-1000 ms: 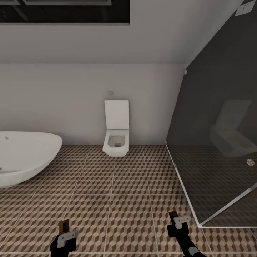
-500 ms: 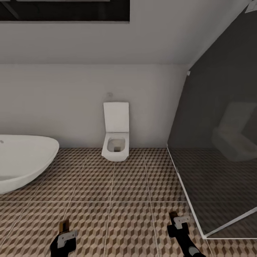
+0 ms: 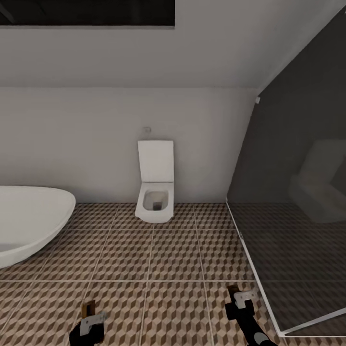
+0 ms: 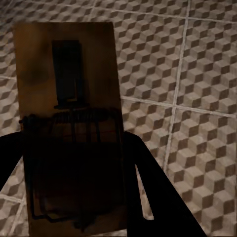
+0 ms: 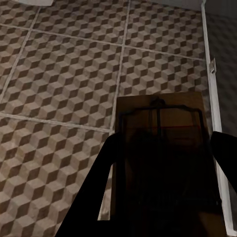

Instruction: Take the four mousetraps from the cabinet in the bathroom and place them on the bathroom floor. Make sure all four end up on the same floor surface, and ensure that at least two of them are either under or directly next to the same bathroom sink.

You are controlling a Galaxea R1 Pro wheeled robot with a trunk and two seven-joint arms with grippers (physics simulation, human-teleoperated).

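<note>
Each of my grippers holds a mousetrap above the bathroom floor (image 3: 173,250), which is tiled in a brown and beige cube pattern. The left gripper (image 3: 89,317) is shut on a tan mousetrap (image 4: 69,98) with a black spring bar; the board juts out past its fingers (image 4: 153,197). Low at the right of the head view, the right gripper (image 3: 239,300) is shut on a second mousetrap (image 5: 165,128), whose wire frame and red bait patch show between its dark fingers (image 5: 94,187). The cabinet and the bathroom sink are out of view.
A white square toilet (image 3: 154,192) stands against the back wall ahead. The end of a white oval bathtub (image 3: 29,221) reaches in from the left. A dark glass shower screen (image 3: 293,202) with a white floor rail closes off the right side.
The head view has shifted: the bathtub has slid further off to the left and the shower screen's base sits lower. Both grippers keep their holds on the mousetraps.
</note>
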